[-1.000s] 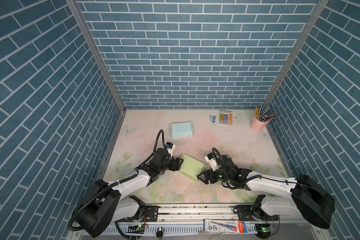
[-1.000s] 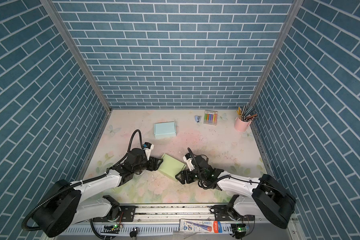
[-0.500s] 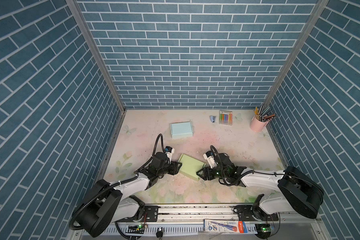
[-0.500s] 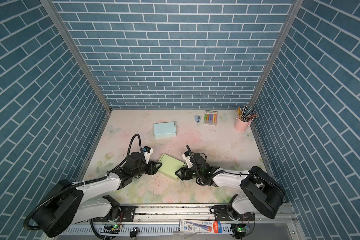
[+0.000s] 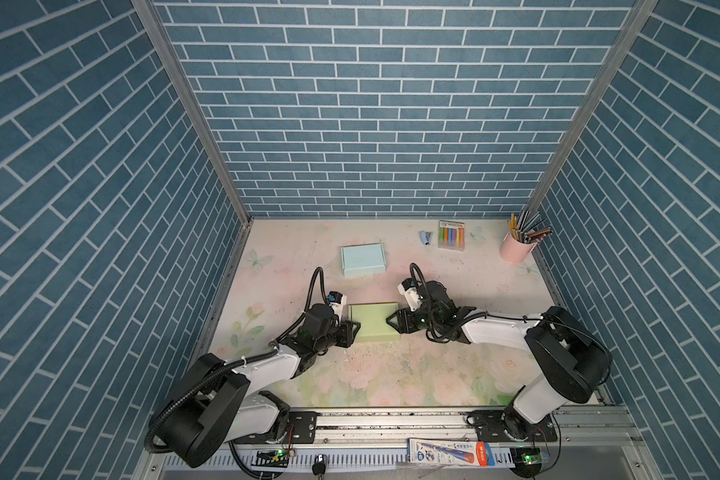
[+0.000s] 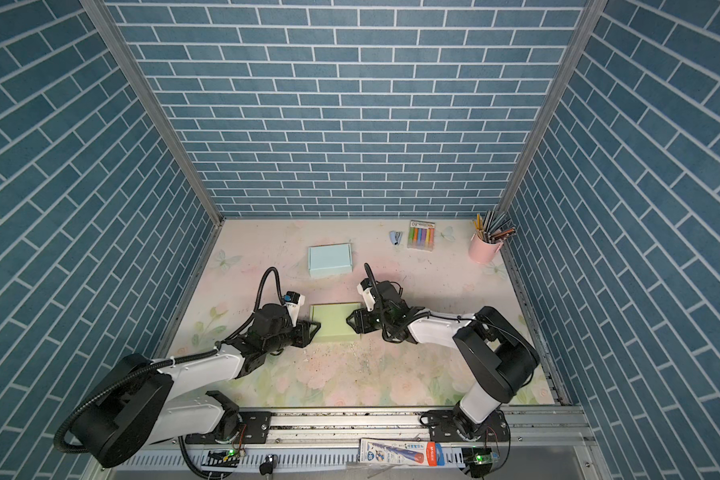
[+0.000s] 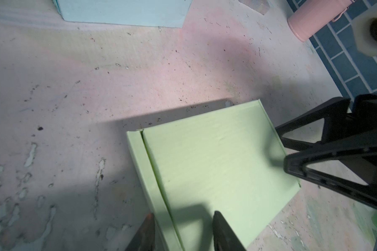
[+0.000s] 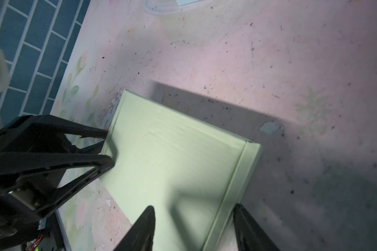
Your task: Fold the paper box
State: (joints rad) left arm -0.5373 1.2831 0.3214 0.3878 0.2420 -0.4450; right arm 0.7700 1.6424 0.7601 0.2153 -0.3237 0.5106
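The pale green paper box [image 5: 374,322] [image 6: 334,322] lies flat and closed on the floral mat, its sides square to the table. My left gripper [image 5: 352,332] [image 7: 182,217] is at its left edge, near the front corner. One finger is outside the side wall and the other is over the lid [image 7: 216,163], with the jaws apart. My right gripper [image 5: 391,322] [image 8: 193,208] stands the same way across the right edge of the box [image 8: 172,163], also open. Each wrist view shows the opposite gripper's tips against the box.
A light blue box [image 5: 362,259] lies behind the green one. Along the back are a small stapler [image 5: 425,237], a pack of markers [image 5: 451,235] and a pink cup of pencils [image 5: 516,249]. Brick-pattern walls close in three sides.
The green box has turned from a skewed lie to square between the grippers. Both grippers have narrowed their jaws, and the right one has shifted with the box.
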